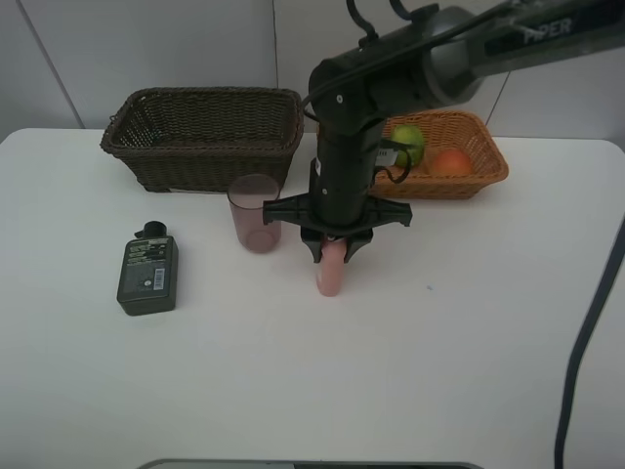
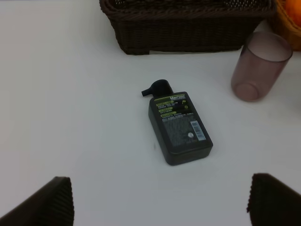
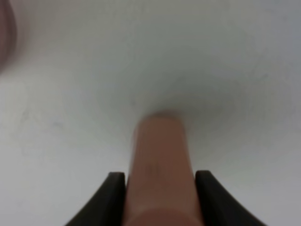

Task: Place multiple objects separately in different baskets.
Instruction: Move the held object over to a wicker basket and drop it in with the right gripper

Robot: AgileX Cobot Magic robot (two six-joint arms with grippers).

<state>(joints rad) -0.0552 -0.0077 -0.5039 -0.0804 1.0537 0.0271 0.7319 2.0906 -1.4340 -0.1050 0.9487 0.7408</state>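
Where the right gripper (image 1: 332,249) grips: closed onto the slim pink bottle (image 1: 329,276), which stands upright on the worktop (image 1: 410,371) just right of the translucent pink cup (image 1: 255,215).
Left gripper (image 2: 162,202): spread wide, holding nothing.
Dark green flask (image 1: 147,276): lying flat, left of the cup.
Dark brown basket (image 1: 195,161): just behind the cup.
Lime (image 1: 410,142), orange (image 1: 449,161): in the tan basket (image 1: 488,174), right of the cup and farther back.

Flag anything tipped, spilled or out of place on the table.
Only the dark green flask lies flat, label up, instead of standing. The pink cup stands upright, the pink bottle is upright in the right pincer; nothing spilled.
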